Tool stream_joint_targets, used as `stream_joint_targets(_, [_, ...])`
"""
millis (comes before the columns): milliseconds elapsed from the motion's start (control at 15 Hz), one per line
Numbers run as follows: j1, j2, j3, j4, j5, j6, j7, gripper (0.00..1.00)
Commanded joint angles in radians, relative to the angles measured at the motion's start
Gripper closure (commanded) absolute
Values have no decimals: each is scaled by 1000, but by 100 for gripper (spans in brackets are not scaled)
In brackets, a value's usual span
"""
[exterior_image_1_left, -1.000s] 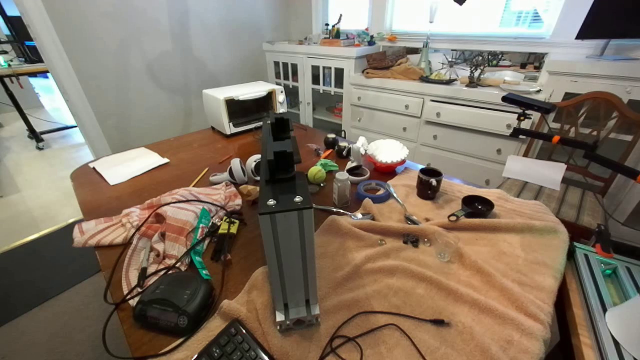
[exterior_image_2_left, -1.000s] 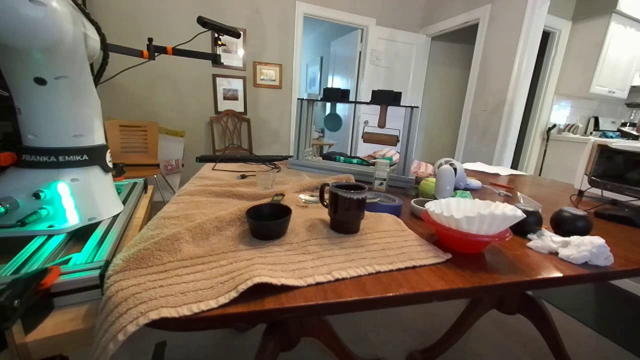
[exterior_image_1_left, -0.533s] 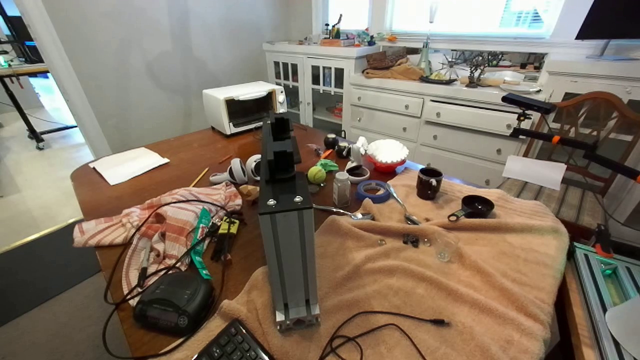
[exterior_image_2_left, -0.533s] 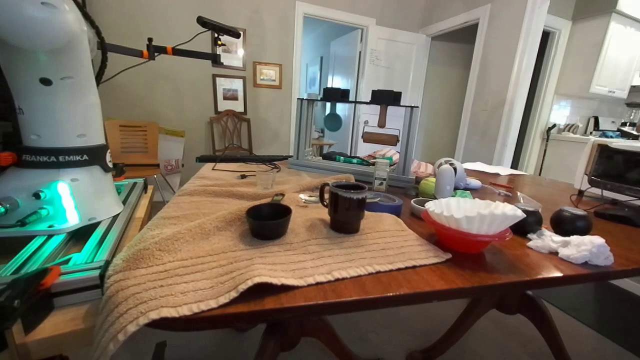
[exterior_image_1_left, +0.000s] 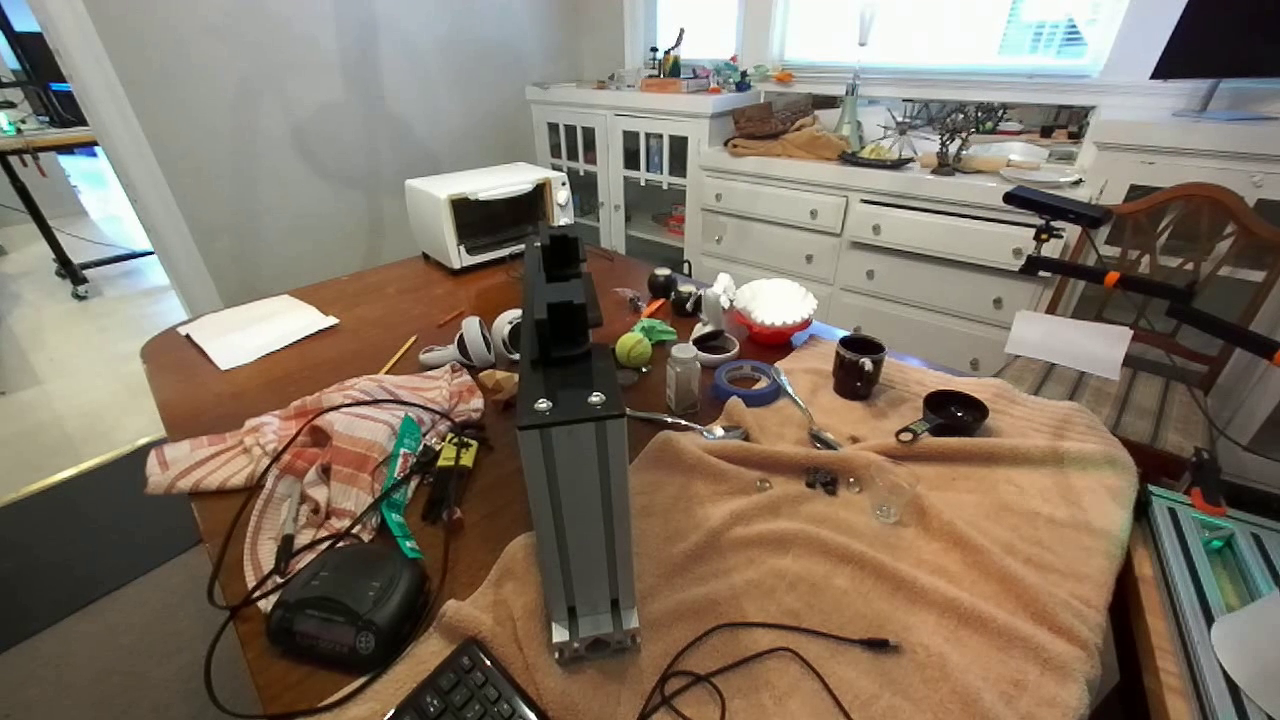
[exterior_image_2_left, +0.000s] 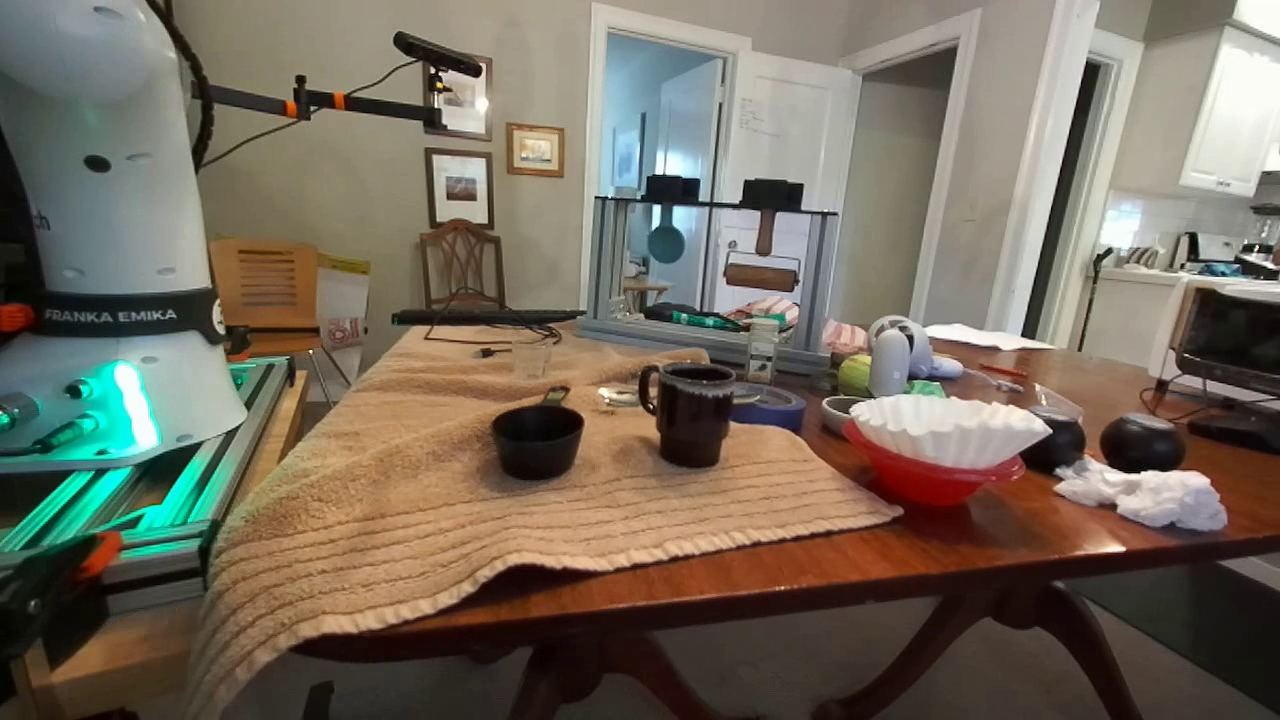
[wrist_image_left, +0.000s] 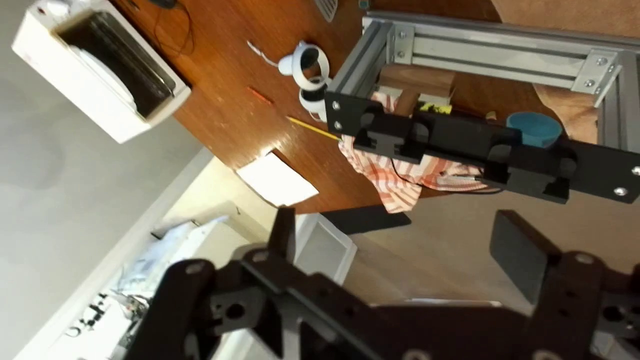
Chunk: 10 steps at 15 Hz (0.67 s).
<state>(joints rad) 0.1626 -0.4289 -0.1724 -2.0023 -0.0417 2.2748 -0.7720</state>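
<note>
In the wrist view my gripper (wrist_image_left: 392, 235) stands open, its fingers wide apart and only distant floor and background showing between them. Nearest ahead of it is a metal-framed rack (wrist_image_left: 495, 52) with a black top plate (wrist_image_left: 457, 131) carrying two black holders. A teal ladle (wrist_image_left: 534, 129) and a brown wooden roller (wrist_image_left: 417, 80) hang from this rack, seen more plainly in an exterior view as the ladle (exterior_image_2_left: 666, 240) and the roller (exterior_image_2_left: 762, 276). The gripper touches nothing that I can see. Neither exterior view contains it; only the lower arm (exterior_image_2_left: 110, 200) appears.
A tan towel (exterior_image_1_left: 900, 600) covers part of the table, bearing a dark mug (exterior_image_1_left: 859, 366), a black measuring cup (exterior_image_1_left: 953, 413) and a small clear glass (exterior_image_1_left: 889, 495). Around the rack are a striped cloth (exterior_image_1_left: 330, 430), a black clock radio (exterior_image_1_left: 348, 605), cables and a toaster oven (exterior_image_1_left: 490, 215).
The lower arm has turned slightly about its base, its markings shifting a little to the right in an exterior view. The objects on the table look the same.
</note>
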Motion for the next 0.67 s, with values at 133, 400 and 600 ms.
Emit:
stream_joint_targets(133, [104,242,4,231,260,25,-286,0])
stream_joint_targets(400, [89,363,60,372,486,-93,-469,0])
stream_joint_targets(600, [44,429,104,467,599,-259,-544,0])
